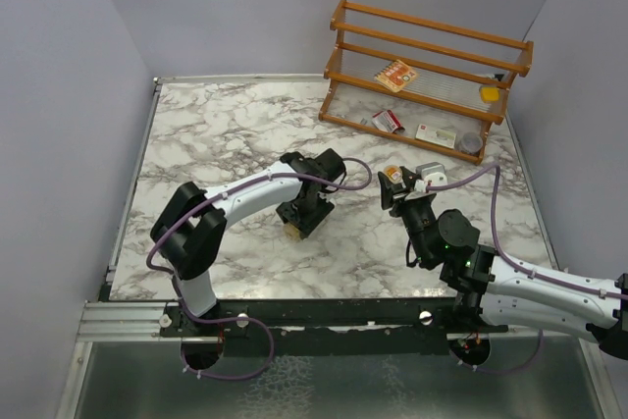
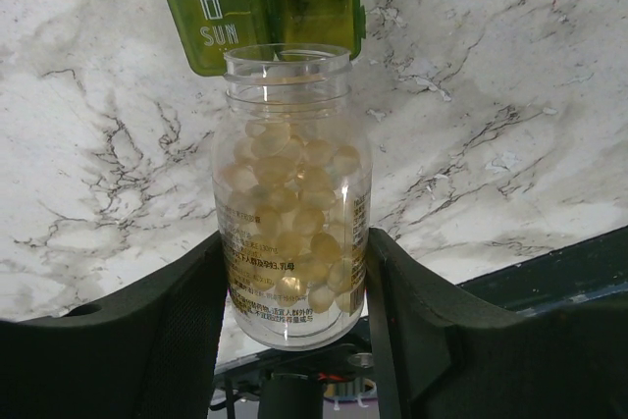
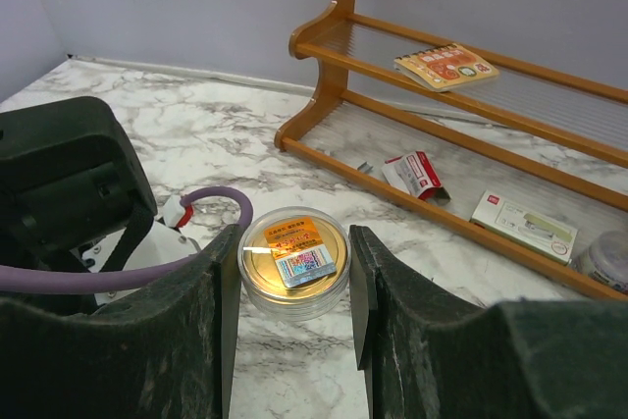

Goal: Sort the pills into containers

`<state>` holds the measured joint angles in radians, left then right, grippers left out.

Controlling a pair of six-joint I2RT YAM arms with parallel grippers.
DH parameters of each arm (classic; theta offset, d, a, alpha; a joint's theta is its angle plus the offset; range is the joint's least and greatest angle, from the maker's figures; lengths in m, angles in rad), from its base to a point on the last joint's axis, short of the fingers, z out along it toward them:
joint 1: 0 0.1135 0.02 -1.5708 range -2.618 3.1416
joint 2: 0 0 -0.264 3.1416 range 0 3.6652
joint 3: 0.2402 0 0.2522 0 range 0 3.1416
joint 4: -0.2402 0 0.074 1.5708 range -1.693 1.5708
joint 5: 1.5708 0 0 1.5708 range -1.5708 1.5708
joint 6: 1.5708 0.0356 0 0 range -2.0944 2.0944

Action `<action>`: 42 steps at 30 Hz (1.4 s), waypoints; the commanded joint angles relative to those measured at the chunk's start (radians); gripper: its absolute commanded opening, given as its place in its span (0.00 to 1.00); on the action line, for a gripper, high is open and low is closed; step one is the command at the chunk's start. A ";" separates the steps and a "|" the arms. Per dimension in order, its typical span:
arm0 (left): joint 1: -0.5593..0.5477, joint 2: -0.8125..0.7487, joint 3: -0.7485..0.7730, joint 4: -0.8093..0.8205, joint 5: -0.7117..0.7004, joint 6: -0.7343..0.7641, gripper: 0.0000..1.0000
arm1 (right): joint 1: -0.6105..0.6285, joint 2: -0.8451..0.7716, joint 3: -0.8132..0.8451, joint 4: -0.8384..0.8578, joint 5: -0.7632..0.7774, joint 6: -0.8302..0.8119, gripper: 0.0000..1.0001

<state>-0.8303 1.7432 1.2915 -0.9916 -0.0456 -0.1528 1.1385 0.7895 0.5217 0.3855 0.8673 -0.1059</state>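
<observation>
A: Top view?
B: Looking down from behind the near edge, covering the tabletop (image 1: 235,125).
A: Wrists?
B: Left staring close at marble; right facing the far-right corner rack (image 3: 345,7), sharing it with top.

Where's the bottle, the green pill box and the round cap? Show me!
bottle (image 2: 292,203): left wrist view, middle of its clear side.
pill box (image 2: 218,17): left wrist view, on the flap marked SUN.
cap (image 3: 294,257): right wrist view, on the label on its top.
</observation>
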 commanded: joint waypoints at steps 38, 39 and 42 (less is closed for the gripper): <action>0.027 0.148 0.246 -0.183 0.004 0.051 0.00 | -0.002 -0.043 -0.022 -0.002 0.036 0.002 0.01; 0.026 0.148 0.244 -0.183 0.006 0.050 0.00 | 0.000 -0.046 -0.023 -0.001 0.035 0.001 0.01; 0.027 0.150 0.235 -0.183 0.009 0.050 0.00 | -0.002 -0.048 -0.026 0.000 0.035 0.002 0.01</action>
<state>-0.8043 1.8885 1.5112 -1.1473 -0.0441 -0.0971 1.1385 0.7559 0.5076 0.3855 0.8761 -0.1062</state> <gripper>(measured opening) 0.534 0.414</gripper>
